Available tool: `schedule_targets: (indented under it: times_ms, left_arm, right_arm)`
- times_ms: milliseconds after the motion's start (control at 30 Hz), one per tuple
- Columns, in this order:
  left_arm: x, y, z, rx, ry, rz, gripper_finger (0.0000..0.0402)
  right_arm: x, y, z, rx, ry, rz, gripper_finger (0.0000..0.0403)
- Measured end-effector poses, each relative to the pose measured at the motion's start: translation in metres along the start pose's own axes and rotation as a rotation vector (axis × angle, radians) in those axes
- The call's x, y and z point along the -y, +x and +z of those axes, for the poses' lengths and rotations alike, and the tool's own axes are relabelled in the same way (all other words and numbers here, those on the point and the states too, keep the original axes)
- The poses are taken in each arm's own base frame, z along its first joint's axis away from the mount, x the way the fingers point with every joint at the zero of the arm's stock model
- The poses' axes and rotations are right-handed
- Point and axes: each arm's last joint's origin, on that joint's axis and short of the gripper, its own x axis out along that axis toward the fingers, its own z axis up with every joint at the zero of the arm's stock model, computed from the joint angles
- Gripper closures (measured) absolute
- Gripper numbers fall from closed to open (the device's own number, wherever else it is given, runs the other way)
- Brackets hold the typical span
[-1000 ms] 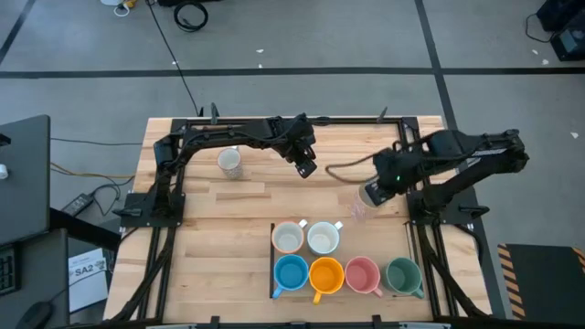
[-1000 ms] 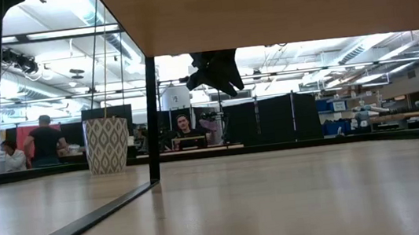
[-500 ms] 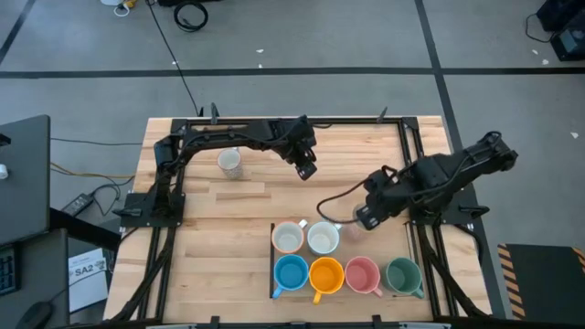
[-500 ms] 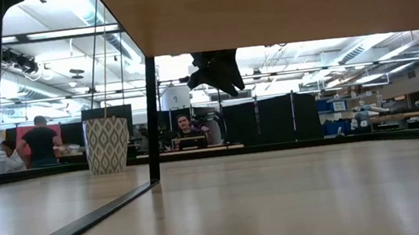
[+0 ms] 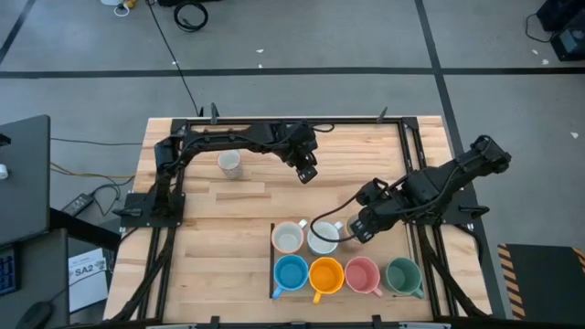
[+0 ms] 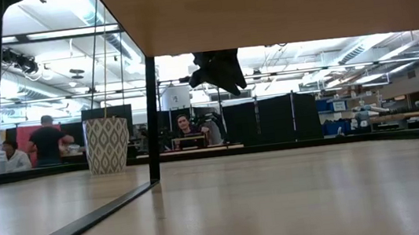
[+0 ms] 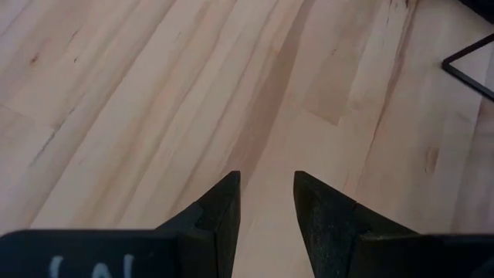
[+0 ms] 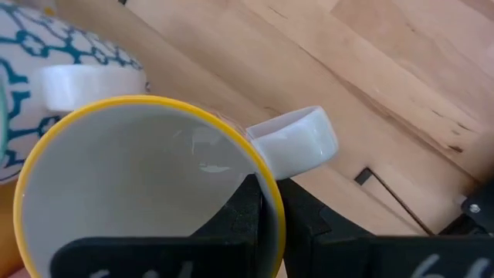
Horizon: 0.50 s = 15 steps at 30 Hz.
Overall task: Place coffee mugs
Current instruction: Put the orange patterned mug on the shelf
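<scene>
Overhead, the right gripper (image 5: 355, 228) sits just beside the white mugs (image 5: 306, 238) of the back row, carrying a yellow-rimmed mug (image 5: 348, 226) toward the free spot behind the pink mug (image 5: 363, 275); that spot lies directly beneath it; the left gripper (image 5: 308, 171) waits well apart, and a lone mug (image 5: 229, 162) stands near the left arm's base. At table height, only a dark gripper (image 6: 218, 70) hangs aloft. Past the left wrist, fingers (image 7: 220, 212) stand partly parted over bare wood, holding nothing. Past the right wrist, the jaws pinch the yellow rim (image 8: 266, 202) beside its handle (image 8: 297, 139), mouth upward; a patterned mug (image 8: 62, 58) is close behind.
</scene>
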Motion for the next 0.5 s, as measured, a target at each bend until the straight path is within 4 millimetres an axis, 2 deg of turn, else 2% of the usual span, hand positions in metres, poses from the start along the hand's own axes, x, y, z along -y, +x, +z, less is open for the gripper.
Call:
schedule_targets:
  times_ms: [500]
  left_arm:
    - [0.0009, 0.0003, 0.0001, 0.004, 0.002, -0.001, 0.0273]
  right_arm:
    - [-0.0035, -0.0002, -0.0023, 0.000, -0.010, 0.032, 0.0351]
